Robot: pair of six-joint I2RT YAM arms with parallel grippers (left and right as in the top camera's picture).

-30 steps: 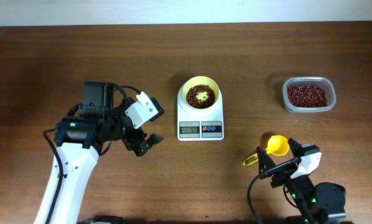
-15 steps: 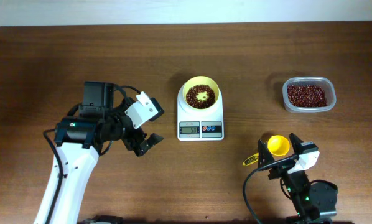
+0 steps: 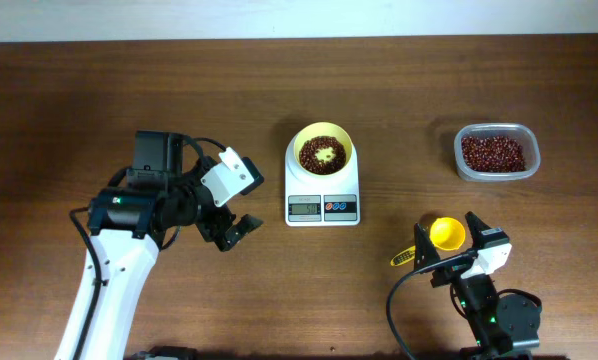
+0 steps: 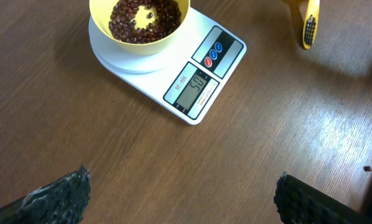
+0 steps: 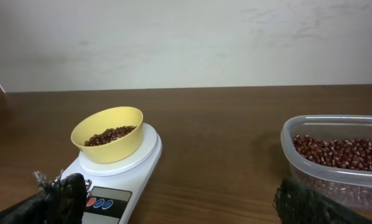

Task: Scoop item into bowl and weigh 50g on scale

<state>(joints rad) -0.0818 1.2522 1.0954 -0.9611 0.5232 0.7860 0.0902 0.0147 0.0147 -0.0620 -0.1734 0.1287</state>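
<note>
The pale yellow bowl (image 3: 348, 143) stands on the white scale (image 3: 322, 208) at the table's middle, with dark reddish-brown beans (image 3: 312, 148) inside. In the left wrist view the bowl (image 4: 136, 48), its beans (image 4: 133, 15) and the scale (image 4: 226, 59) show; the display seems to read 50. My left gripper (image 3: 237, 232) is open and empty, left of the scale, fingers wide apart (image 4: 181, 180). My right gripper (image 3: 449, 243) is open and empty (image 5: 180, 186), facing the scale (image 5: 133, 177) and bowl (image 5: 111, 149).
A clear tub (image 3: 459, 150) of beans stands at the right back, also in the right wrist view (image 5: 292, 134). A small yellow scoop (image 3: 445, 233) lies on the table under my right gripper's fingers, its handle pointing left; it shows in the left wrist view (image 4: 308, 25).
The right arm's base part has shifted a little to the left and the gripper has edged back. The scoop, bowl, scale and left arm have not moved.
</note>
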